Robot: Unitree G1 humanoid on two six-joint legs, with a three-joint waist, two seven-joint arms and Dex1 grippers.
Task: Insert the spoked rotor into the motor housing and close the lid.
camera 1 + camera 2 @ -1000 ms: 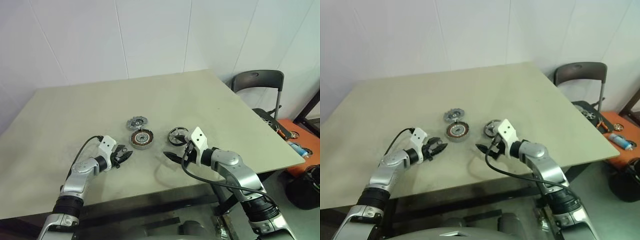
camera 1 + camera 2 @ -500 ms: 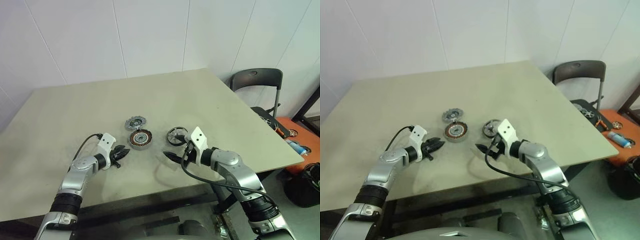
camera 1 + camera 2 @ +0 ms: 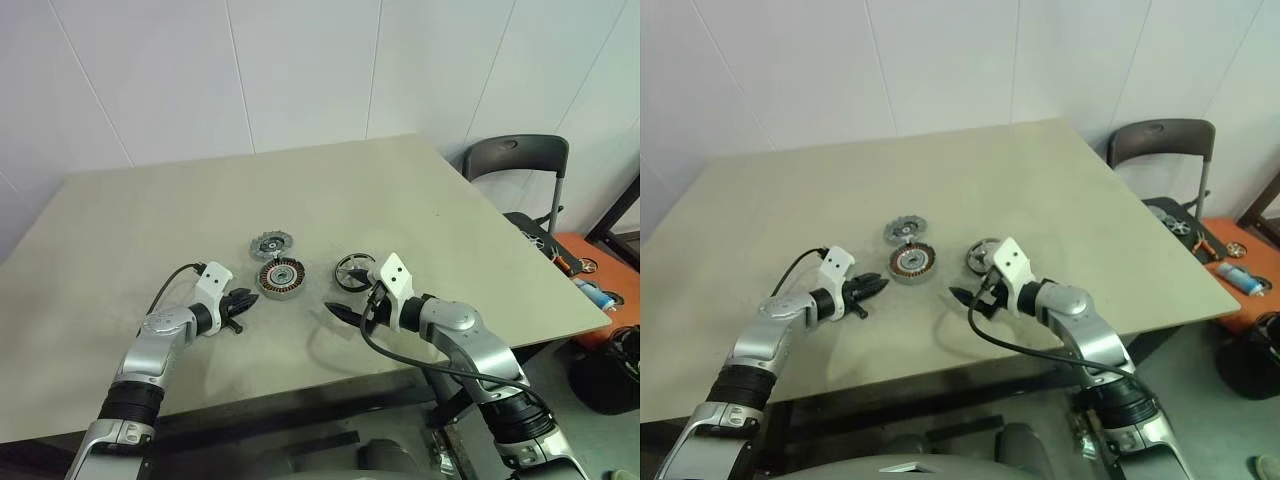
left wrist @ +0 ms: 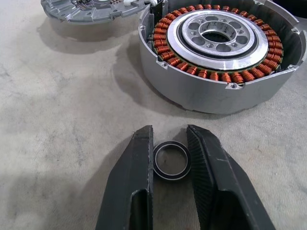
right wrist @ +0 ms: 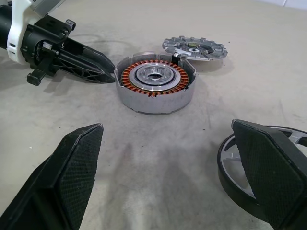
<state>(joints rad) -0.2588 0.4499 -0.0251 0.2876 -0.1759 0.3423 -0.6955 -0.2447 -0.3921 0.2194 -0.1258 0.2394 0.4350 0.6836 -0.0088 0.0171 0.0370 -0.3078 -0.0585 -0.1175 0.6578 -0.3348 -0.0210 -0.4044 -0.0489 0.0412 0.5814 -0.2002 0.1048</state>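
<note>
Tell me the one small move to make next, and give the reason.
Probably lift the small ring with the left hand and carry it to the motor housing: it is held between the hand's fingers, and the motor housing sits open, its lid off behind it.

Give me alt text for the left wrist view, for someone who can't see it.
Two black fingers of the left tool flank a small black-rimmed metal ring lying on the beige table. Beyond it sits the round silver motor housing with copper-orange windings, and behind that the edge of the flat grey lid.
</note>
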